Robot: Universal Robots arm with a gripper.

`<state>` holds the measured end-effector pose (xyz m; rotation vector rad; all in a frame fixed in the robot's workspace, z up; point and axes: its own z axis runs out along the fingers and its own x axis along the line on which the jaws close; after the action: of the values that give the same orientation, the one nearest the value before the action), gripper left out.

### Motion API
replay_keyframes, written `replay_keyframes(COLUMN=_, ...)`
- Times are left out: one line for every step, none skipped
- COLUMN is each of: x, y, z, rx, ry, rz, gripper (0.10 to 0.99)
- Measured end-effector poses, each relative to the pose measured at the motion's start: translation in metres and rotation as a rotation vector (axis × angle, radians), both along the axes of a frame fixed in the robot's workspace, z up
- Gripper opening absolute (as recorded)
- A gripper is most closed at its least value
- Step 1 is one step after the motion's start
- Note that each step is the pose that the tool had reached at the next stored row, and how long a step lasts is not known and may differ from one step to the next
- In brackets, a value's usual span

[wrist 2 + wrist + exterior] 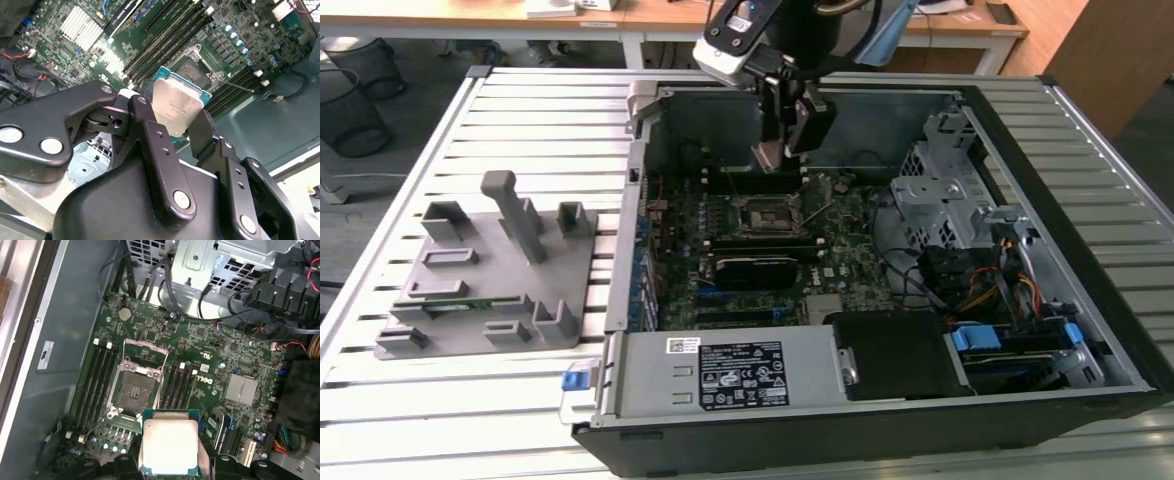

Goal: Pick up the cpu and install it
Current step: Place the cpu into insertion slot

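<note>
So the cpu (177,107) is up in the air, pinched by its edges between the two black fingers (150,132) of the gripper (175,127). They're closed down to just the chip's width. Its shiny silver lid faces both wrist views, with a bit of green edge peeking out around it.

It hangs above the motherboard (200,340), close to the open socket (134,390) but not in it. The socket's metal frame (145,352) is flipped up, and memory slots (97,380) run along both sides.

In the exterior view the gripper sits in the upper middle of the frame, reaching down into the open computer case (1121,330). Over at the exterior view's left there's a grey fixture tray (480,270) on the slatted table (400,400), near the case.
</note>
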<state>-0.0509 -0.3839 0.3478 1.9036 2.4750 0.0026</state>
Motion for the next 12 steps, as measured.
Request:
replay_keyframes(x=0.0, y=0.0, z=-0.0002, rx=0.0, ry=0.0, rz=-0.009, gripper=0.525)
replay_keyframes(x=0.0, y=0.0, z=-0.0004, rx=0.0, ry=0.0, rz=-0.019, gripper=0.525)
replay_keyframes(x=0.0, y=0.0, z=-0.0006, rx=0.0, ry=-0.0001, rz=-0.029, gripper=0.525)
replay_keyframes(x=0.0, y=0.0001, z=-0.0009, rx=0.0, ry=-0.0001, rz=-0.041, gripper=0.525)
replay_keyframes(x=0.0, y=0.0002, z=-0.0012, rx=0.0, ry=-0.0001, rz=-0.052, gripper=0.525)
replay_keyframes(x=0.0, y=0.0003, z=-0.0016, rx=0.0, ry=-0.0001, rz=-0.064, gripper=0.525)
replay_keyframes(x=0.0, y=0.0003, z=-0.002, rx=0.0, ry=-0.0001, rz=-0.08, gripper=0.525)
replay_keyframes(x=0.0, y=0.0003, z=-0.0023, rx=0.0, ry=0.0, rz=-0.098, gripper=0.525)
replay_keyframes(x=0.0, y=0.0003, z=-0.0024, rx=0.0, ry=0.0, rz=-0.116, gripper=0.525)
replay_keyframes(x=0.0, y=0.0003, z=-0.0026, rx=0.0, ry=0.0, rz=-0.133, gripper=0.525)
replay_keyframes(x=0.0, y=0.0003, z=-0.0028, rx=0.0, ry=0.0, rz=-0.153, gripper=0.525)
replay_keyframes(x=0.0, y=0.0003, z=-0.003, rx=0.0, ry=0.0, rz=-0.171, gripper=0.525)
